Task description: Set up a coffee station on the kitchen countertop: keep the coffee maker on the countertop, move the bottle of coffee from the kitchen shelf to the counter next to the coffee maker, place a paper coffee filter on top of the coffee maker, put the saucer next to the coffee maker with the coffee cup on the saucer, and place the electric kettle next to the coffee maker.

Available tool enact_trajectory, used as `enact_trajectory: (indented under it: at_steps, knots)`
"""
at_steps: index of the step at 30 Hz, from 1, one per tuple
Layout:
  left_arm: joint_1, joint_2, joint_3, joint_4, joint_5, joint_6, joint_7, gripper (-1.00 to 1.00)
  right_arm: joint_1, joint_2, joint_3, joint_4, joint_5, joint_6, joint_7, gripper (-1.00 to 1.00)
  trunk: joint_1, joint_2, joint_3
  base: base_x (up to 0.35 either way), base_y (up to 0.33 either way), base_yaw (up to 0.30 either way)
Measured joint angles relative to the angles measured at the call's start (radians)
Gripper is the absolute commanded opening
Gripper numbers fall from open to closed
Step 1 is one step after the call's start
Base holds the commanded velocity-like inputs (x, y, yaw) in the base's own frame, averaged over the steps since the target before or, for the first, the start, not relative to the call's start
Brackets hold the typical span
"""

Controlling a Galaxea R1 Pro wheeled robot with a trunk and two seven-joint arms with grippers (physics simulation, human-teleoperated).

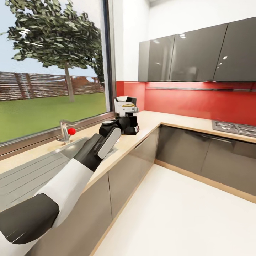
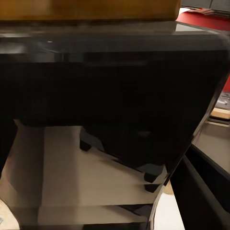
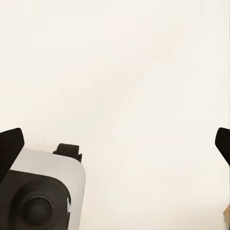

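The left end effector (image 1: 131,122) is at the bottle of coffee by the coffee maker (image 1: 126,106) standing on the countertop (image 1: 149,122) corner; its opening is hidden. The right end effector (image 3: 117,143) is hanging spread, apparently holding nothing.

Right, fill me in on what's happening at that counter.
The robot's left arm is stretched out over the kitchen countertop, with the left gripper right at the coffee maker in the corner by the window. The left wrist view is filled by the dark bottle of coffee, so whether the jaws are open or shut can't be told. A white piece sits at the machine's top. The right gripper is open, pointing at the pale floor.
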Motion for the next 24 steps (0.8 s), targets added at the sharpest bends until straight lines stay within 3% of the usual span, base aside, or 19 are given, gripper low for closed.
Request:
enact_trajectory:
  at_steps: [8,13,18,24]
  knots:
    - [0.000,0.000,0.000,0.000,0.000,0.000,0.000,-1.00,0.000,0.000,-0.001,0.000,0.000,0.000,0.000,1.00,0.000,0.000,0.000,0.254,-0.214,0.009]
    - [0.001,0.000,0.000,0.000,0.000,0.000,0.000,-1.00,0.000,0.000,-0.001,0.000,0.000,0.000,-0.001,1.00,0.000,0.000,0.000,0.245,-0.205,0.150]
    - [0.000,0.000,0.000,0.000,0.000,0.000,0.000,-1.00,0.000,0.001,-0.001,0.000,0.000,-0.001,-0.002,1.00,0.000,0.000,0.000,0.050,-0.039,0.258]
    - [0.000,0.000,0.000,0.003,-0.001,-0.001,0.004,-1.00,0.000,-0.001,-0.001,0.000,0.002,0.001,0.000,1.00,0.000,0.000,0.000,0.004,-0.003,0.069]
